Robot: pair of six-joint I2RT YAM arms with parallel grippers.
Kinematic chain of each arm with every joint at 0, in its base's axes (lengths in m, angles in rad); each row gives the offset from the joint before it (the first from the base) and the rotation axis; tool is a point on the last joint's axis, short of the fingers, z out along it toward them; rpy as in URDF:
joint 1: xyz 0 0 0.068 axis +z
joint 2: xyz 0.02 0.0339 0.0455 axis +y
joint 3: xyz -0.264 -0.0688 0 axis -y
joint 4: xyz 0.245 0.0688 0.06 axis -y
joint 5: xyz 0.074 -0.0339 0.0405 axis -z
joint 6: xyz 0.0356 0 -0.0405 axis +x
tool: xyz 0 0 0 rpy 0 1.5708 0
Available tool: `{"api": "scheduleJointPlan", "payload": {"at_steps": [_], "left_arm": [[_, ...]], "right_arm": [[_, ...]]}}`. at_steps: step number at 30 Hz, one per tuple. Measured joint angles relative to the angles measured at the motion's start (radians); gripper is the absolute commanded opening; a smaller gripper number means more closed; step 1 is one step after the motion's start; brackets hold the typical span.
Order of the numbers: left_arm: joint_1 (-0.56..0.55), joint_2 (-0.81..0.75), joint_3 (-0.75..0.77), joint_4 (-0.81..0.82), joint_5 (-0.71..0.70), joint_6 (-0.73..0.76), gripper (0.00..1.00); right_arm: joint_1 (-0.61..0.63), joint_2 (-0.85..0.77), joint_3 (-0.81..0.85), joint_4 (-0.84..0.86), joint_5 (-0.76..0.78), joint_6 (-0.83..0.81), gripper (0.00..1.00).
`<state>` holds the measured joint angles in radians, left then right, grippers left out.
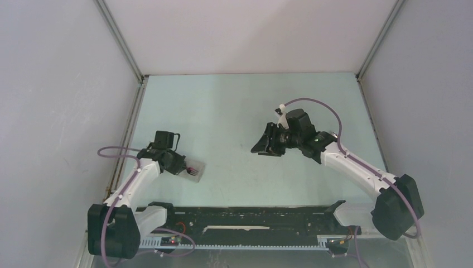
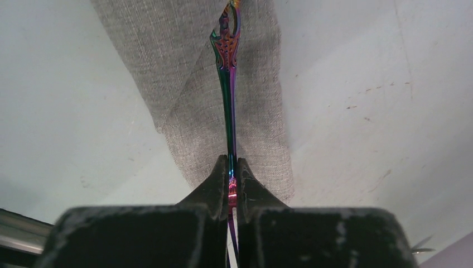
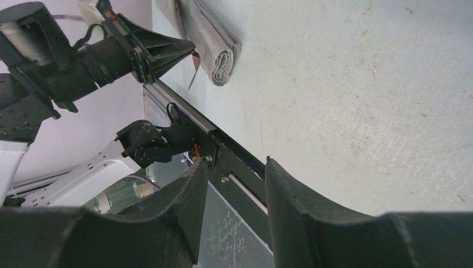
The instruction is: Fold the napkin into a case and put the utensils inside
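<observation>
The napkin lies folded into a narrow grey-beige case (image 2: 184,84) on the table's left side, small in the top view (image 1: 196,173) and rolled-looking from the right wrist (image 3: 217,42). My left gripper (image 2: 232,163) is shut on a thin iridescent utensil (image 2: 228,84) held edge-on over the case. It is the fork, but I cannot tell whether its far end is inside the cloth. Seen from above, this gripper (image 1: 179,166) sits at the case's left end. My right gripper (image 1: 261,146) hovers mid-table, open and holding nothing (image 3: 237,167).
A black rail (image 1: 251,215) runs along the near edge between the arm bases. Grey enclosure walls stand on the left, right and back, with a metal frame strip (image 1: 131,120) along the left edge of the pale table (image 1: 234,106).
</observation>
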<state>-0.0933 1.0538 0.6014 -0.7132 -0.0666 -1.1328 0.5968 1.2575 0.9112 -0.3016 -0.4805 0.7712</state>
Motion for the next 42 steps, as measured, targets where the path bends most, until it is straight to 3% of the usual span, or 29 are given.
{"api": "scheduleJointPlan", "payload": {"at_steps": [22,42], "left_arm": [[0.055,0.122,0.024,0.086,-0.074,0.045,0.0],[0.056,0.216,0.065,0.129,-0.079,0.052,0.02]], "right_arm": [[-0.001,-0.023,-0.024,-0.002,0.019,-0.014,0.59],[-0.001,-0.035,-0.024,-0.002,0.032,-0.031,0.59]]}}
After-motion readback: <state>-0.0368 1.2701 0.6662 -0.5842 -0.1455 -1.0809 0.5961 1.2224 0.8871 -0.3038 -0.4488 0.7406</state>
